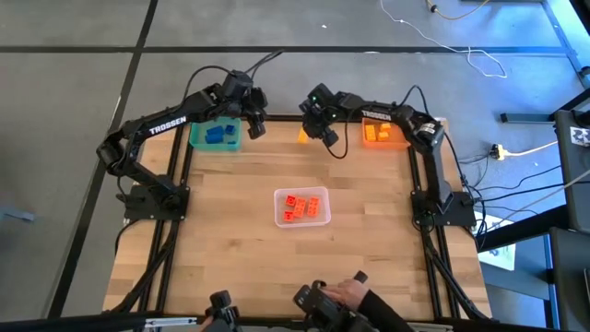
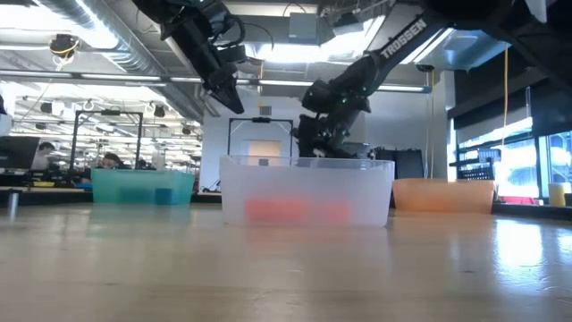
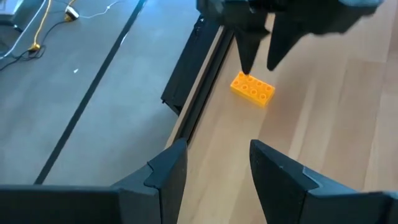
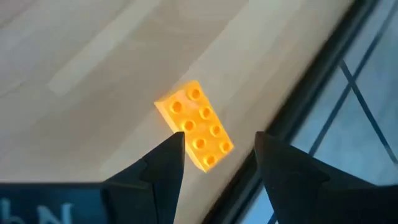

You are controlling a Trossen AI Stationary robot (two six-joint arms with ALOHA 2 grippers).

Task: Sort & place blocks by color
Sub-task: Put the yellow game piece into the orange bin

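**Nearly on it: loose yellow-orange brick at the far edge of the bench**

Nearest, at the middle of the bench (image 1: 230,240), a clear bin (image 1: 301,207) is seen with red-orange blocks (image 1: 297,207) lying in it.

Farther back, the right hand (image 1: 326,135) is poised over a single yellow-orange brick (image 4: 194,124), which lies flat, studs up, on bare wood just beside the bench's far rail. Its fingers are spread, one to each side of the brick's end in the right wrist view; nothing is pinched. The brick sits skewed to the fingers, not square.

The brick is judged light, rigid and smooth-sided plastic: no give, no fragility, but apt to skid or twist out if gripped on a corner. It is best taken across the two long flat sides, low on the body and below the studs, after the wrist is turned to match its line. The rail close by leaves little room on that side.

The left hand (image 1: 255,126) hangs by the teal bin (image 1: 197,140), fingers spread, empty.

Along the far edge, blue blocks (image 1: 219,134) are held in the teal bin and orange ones in the orange bin (image 1: 396,140).
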